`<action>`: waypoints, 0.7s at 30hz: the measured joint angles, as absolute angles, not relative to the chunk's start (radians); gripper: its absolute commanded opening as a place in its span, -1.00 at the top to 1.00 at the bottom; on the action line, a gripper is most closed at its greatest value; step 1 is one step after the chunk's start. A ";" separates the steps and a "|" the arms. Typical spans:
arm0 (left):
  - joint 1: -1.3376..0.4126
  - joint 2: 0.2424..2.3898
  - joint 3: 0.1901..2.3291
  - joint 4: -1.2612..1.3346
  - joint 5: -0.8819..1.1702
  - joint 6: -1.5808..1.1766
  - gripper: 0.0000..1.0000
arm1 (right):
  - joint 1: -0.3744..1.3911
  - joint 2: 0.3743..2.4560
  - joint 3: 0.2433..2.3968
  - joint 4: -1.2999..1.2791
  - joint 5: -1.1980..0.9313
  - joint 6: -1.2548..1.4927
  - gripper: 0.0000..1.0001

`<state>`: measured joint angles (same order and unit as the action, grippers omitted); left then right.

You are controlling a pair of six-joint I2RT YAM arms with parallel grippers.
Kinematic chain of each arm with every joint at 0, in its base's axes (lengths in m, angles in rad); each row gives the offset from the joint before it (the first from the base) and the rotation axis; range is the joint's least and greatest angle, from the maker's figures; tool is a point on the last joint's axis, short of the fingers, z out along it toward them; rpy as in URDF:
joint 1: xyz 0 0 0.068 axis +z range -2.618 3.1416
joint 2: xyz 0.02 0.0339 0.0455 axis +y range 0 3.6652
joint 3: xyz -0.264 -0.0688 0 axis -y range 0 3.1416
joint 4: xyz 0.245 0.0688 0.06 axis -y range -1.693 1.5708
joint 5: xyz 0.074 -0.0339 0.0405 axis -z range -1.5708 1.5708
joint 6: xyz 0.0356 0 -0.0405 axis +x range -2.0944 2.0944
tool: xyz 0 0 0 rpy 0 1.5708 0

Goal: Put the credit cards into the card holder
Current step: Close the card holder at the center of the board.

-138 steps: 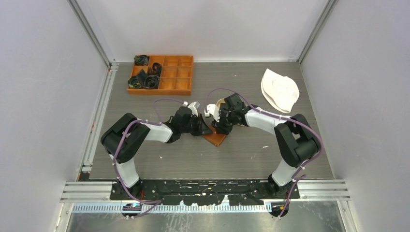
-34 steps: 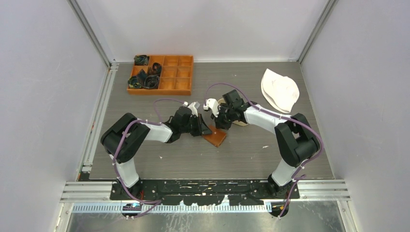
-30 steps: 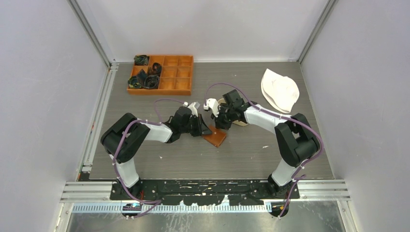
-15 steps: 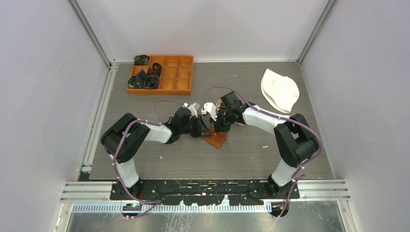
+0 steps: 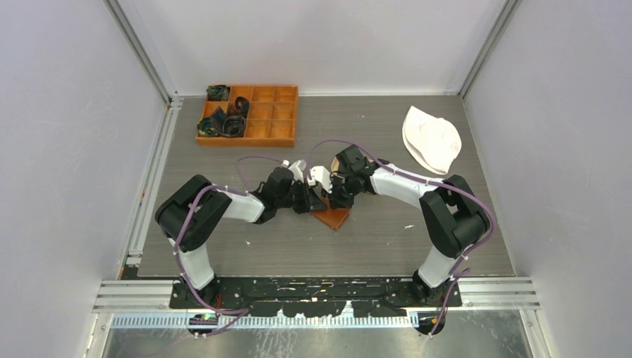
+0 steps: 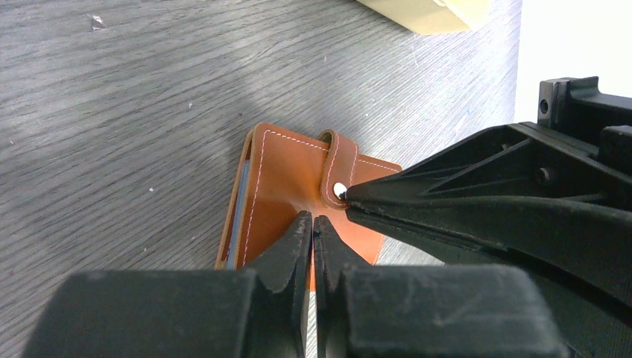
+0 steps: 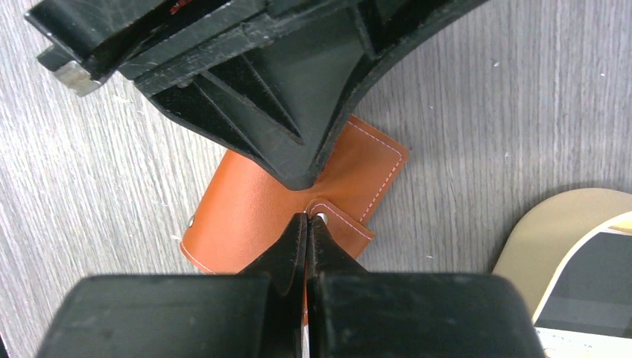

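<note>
L gripper (image 6: 313, 221), fingers pressed together, had its tips on the folded card holder (image 6: 287, 179) lying mid-table nr the tan tray (image 7: 536, 224), while R gripper (image 7: 306, 221), also closed on nothing, touched tips to the strap's stud (image 7: 321, 218).

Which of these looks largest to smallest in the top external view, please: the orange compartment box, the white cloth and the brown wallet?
1. orange compartment box
2. white cloth, clearly smaller in outline
3. brown wallet, smallest, though partly hidden
</note>
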<state>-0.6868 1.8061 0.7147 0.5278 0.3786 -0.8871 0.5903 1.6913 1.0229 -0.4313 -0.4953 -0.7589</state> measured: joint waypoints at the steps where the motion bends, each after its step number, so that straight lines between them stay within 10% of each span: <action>1: -0.687 1.806 0.714 0.530 0.379 -0.887 0.89 | 0.593 1.691 1.023 -0.434 -0.495 -0.762 0.99; 21: -0.687 1.806 0.697 0.554 0.387 -0.892 0.90 | 0.638 1.696 1.043 -0.494 -0.461 -0.863 0.99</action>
